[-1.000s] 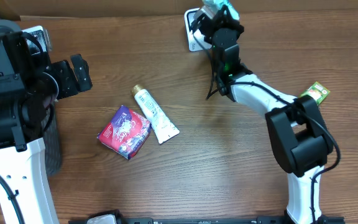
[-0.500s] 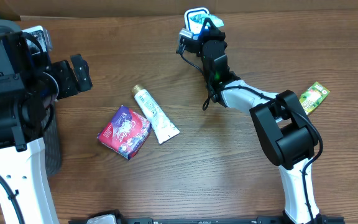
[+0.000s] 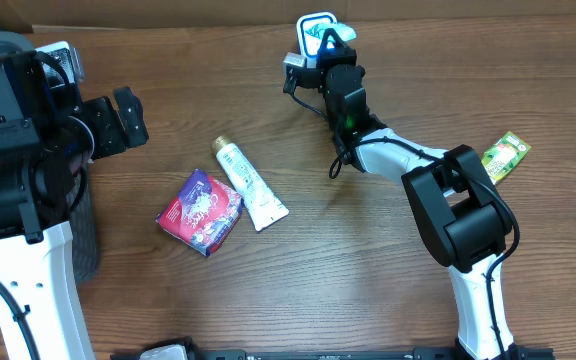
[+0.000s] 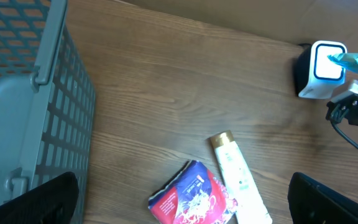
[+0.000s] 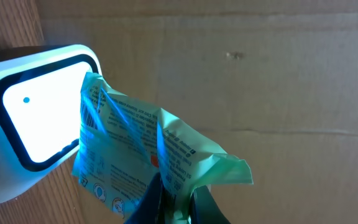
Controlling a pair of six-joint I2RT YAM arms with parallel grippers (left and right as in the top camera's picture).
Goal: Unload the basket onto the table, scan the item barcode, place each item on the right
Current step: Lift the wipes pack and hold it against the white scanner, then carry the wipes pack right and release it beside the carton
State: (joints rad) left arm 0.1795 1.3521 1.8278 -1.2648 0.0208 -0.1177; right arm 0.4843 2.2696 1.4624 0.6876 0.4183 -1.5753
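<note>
Your right gripper (image 5: 171, 202) is clamped on the packet (image 5: 148, 149) — its two fingertips pinch the lower edge, and the crumpled green packet stands up from them with its printed face turned toward the scanner (image 5: 36, 118). The scanner's window glows white inside a black rim, and blue light falls across the packet's left side. The packet's left edge overlaps the window's right rim in the wrist view; you cannot tell from here whether the two touch. From overhead, that arm reaches to the far edge of the table (image 3: 368, 280), where the scanner sits against the cardboard (image 5: 260, 74) backing. Your left gripper (image 3: 128, 118) is spread wide and holds nothing — in its own view the fingers (image 4: 39, 202) sit at the bottom corners of the frame, well apart. It hangs at the left side, beside the grey basket (image 4: 23, 93). On the table between the arms lie a white tube (image 3: 251, 183) with a gold cap and a red pouch (image 3: 200, 211), the pouch just left of the tube's lower end. A second packet (image 3: 506, 152), also green, lies near the right edge.
</note>
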